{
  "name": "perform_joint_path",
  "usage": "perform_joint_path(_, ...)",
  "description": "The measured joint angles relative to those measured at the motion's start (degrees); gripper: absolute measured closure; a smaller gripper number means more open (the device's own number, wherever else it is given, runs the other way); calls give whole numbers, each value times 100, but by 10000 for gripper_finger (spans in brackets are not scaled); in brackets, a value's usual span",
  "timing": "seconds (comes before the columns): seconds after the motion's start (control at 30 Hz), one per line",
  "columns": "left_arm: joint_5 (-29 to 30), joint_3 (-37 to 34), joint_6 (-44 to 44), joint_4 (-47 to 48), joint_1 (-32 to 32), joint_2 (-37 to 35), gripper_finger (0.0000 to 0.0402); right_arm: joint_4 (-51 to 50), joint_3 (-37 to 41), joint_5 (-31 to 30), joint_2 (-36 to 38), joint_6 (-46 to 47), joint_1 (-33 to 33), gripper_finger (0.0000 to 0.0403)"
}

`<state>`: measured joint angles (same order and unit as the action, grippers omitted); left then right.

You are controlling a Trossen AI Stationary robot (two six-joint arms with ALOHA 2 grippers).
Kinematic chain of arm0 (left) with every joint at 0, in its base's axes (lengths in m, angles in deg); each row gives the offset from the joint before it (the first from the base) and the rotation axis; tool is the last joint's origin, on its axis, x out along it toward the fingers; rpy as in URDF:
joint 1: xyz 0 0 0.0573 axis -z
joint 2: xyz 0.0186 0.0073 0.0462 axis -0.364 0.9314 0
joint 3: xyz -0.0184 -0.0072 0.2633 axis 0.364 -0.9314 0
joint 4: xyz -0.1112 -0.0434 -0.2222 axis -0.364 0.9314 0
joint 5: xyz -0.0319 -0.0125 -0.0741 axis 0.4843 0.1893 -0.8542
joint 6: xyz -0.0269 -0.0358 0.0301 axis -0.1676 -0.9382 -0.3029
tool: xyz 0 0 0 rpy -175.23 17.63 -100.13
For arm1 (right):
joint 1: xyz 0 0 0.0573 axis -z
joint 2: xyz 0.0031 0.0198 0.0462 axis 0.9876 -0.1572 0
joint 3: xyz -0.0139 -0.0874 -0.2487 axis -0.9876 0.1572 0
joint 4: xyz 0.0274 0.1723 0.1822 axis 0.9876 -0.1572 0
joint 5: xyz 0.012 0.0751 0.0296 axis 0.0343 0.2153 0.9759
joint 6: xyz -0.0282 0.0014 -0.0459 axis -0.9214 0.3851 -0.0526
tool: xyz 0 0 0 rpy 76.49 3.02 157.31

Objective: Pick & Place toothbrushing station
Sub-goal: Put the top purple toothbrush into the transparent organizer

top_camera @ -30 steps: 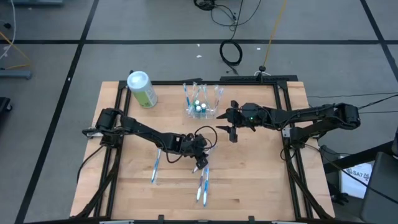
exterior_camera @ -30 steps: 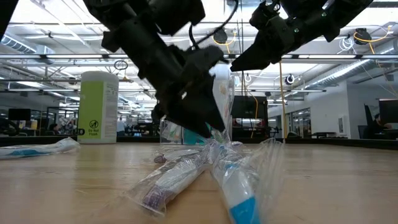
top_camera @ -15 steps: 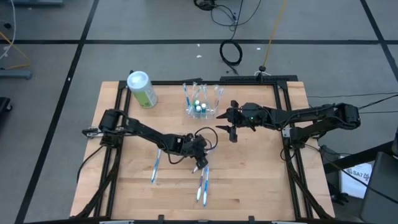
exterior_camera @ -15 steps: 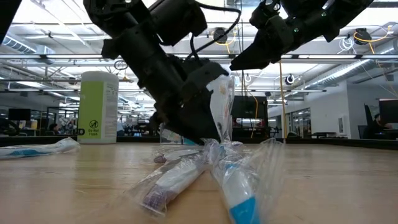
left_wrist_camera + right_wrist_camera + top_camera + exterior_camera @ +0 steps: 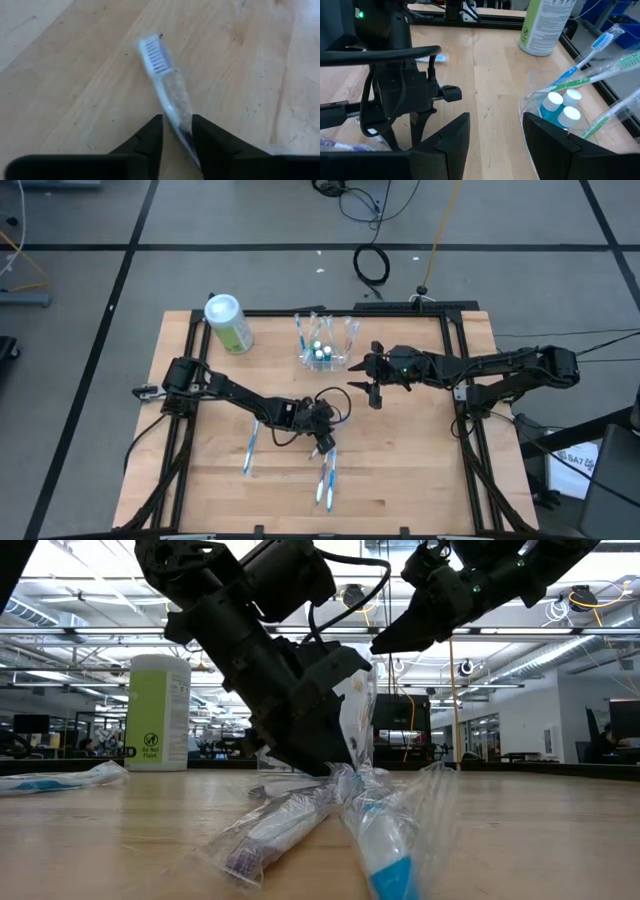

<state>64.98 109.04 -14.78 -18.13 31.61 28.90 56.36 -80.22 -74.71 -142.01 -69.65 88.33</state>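
**A:** What is shown on the wooden table?

**B:** Two dark arms are seen from above. The left gripper is lowered near the table's middle, and its fingers are closing on a wrapped toothbrush by the handle; the bristle end is seen just ahead of the fingertips in the left wrist view. More wrapped toothbrushes lie just beyond that gripper, towards the table's near edge.

**A:** Where is the toothbrushing station?

**B:** The toothbrushing station, a clear holder with brushes and white-capped tubes standing in it, is placed well beyond the left gripper, at the far edge. It is just beside the right gripper, whose fingers are spread apart and empty, and which is held above the table.

**A:** How is the station expected to handle?

**B:** It is judged light, stiff and slippery, and easily tipped by its tall contents. A grasp across a bare side wall, low down, is thought safest. A green-and-white canister stands further along the same edge.
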Motion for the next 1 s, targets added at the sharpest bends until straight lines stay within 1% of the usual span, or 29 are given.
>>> perform_joint_path(0.07,17,-2,-3,-7,0,2,318,4,0,0,0,-2,4,227)
perform_joint_path(0.2,-10,-7,32,-50,-3,-35,382,-1,-2,-2,0,-2,4,227)
perform_joint_path(0.23,-12,-7,74,-73,0,-47,390,-5,0,0,0,-2,4,227)
perform_joint_path(0.47,20,-20,214,38,-11,-211,399,-18,0,-4,0,-2,4,231)
perform_joint_path(0.63,223,-7,279,126,-11,-364,400,-25,-2,-4,0,11,7,231)
perform_joint_path(0.77,488,-2,306,349,-9,-583,400,-44,-2,-4,0,11,7,232)
perform_joint_path(0.83,654,-1,333,605,-11,-765,400,-39,-2,-6,0,10,7,232)
perform_joint_path(1.0,1299,-2,547,914,-13,-1310,401,4,-2,-7,2,9,7,232)
